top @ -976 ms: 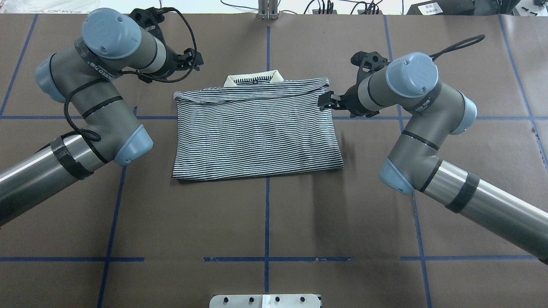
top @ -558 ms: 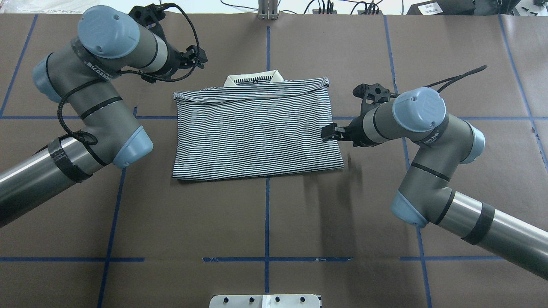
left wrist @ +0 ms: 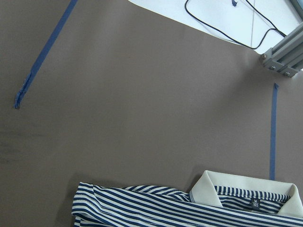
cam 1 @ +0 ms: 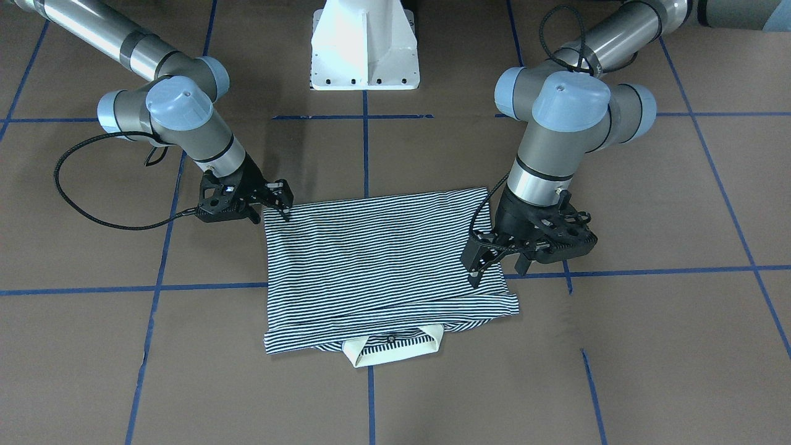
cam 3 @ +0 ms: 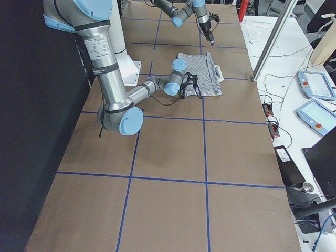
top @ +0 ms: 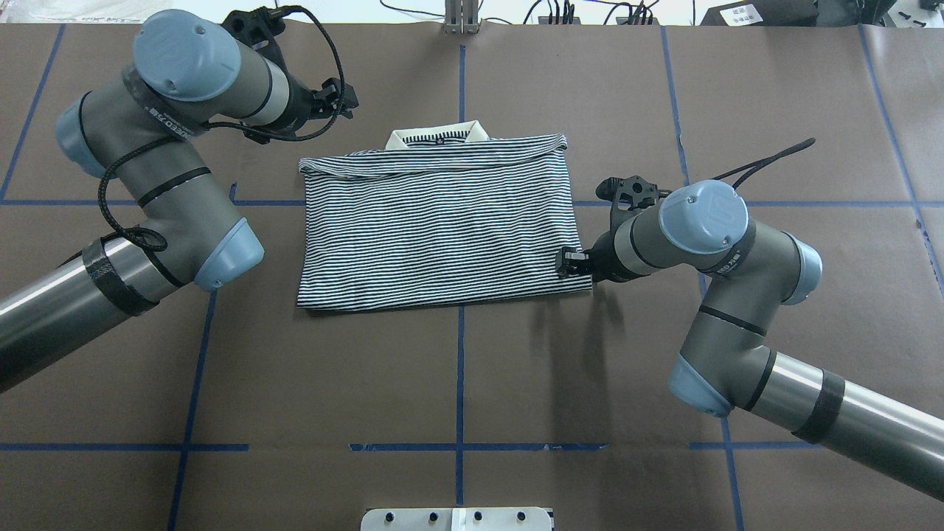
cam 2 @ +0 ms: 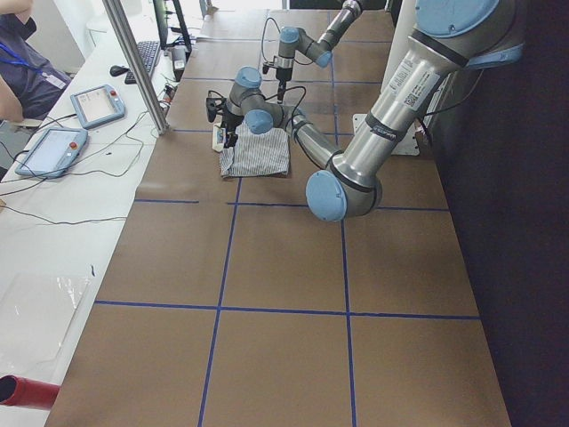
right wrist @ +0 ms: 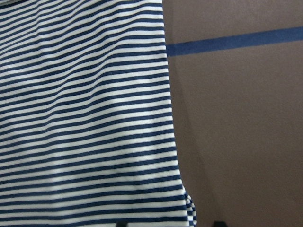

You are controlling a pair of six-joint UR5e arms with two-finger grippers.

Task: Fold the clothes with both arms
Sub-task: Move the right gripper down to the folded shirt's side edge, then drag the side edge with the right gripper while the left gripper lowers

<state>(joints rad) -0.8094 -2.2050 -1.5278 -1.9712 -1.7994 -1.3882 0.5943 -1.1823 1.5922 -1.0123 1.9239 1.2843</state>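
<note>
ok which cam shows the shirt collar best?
Left wrist view: the collar sits close, its neck label visible. Front-facing and overhead show it whole but small, sticking out beyond the folded polo shirt. Side views show a speck at most; right wrist shows only stripes.

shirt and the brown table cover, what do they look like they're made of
Shirt: soft knit fabric, probably cotton or a blend, matte; it drapes in gentle ripples and its stripes bend with them. Collar: a thicker plain white knit, holding its shape. Table cover: looks like matte brown paper, flat with faint creases.
</note>
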